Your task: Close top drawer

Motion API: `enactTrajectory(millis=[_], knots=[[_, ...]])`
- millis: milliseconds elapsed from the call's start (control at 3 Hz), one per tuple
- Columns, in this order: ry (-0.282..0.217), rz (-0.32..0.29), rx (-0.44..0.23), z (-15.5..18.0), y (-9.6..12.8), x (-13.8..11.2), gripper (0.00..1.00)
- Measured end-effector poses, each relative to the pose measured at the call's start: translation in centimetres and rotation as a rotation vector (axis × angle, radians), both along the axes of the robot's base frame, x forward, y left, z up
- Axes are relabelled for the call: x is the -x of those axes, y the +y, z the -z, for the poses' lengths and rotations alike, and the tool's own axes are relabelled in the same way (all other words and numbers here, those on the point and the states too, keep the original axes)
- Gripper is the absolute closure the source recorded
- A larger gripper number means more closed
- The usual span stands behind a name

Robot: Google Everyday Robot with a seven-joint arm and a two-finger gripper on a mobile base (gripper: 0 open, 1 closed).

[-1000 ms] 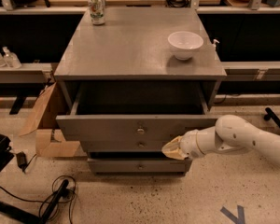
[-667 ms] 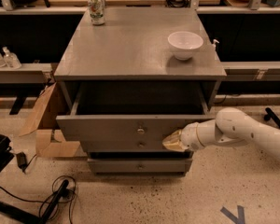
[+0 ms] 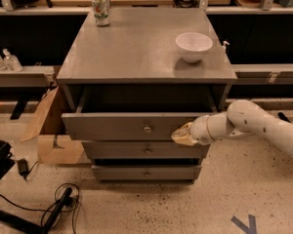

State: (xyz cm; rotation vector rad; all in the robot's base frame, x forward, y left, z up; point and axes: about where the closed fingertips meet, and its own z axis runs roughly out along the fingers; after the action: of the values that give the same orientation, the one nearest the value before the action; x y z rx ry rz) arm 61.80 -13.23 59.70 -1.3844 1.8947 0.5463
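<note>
The top drawer (image 3: pixel 122 126) of the grey cabinet stands partly pulled out, its long front panel carrying a small round knob (image 3: pixel 147 128) at the centre. Its inside is dark and looks empty. My gripper (image 3: pixel 179 134) comes in from the right on a white arm and presses its tan tip against the right part of the drawer front, right of the knob.
Two lower drawer fronts (image 3: pixel 146 151) sit below, further in. On the cabinet top (image 3: pixel 136 48) stand a white bowl (image 3: pixel 194 46) and a can (image 3: pixel 101 9). A cardboard box (image 3: pixel 51 130) lies at the left, cables (image 3: pixel 53 208) on the floor, benches behind.
The gripper has moved from below the drawer front's right end up and further in, onto the front panel. The drawer has been pushed in a little.
</note>
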Motion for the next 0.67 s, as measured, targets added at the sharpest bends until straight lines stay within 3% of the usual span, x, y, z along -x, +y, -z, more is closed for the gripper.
enactTrajectory(millis=[333,667], knots=[[-0.031,0.008,0.0,-1.39,-0.36,-1.84,1.0],[-0.033,0.006,-0.001,-1.48,-0.23,-2.06,0.86]])
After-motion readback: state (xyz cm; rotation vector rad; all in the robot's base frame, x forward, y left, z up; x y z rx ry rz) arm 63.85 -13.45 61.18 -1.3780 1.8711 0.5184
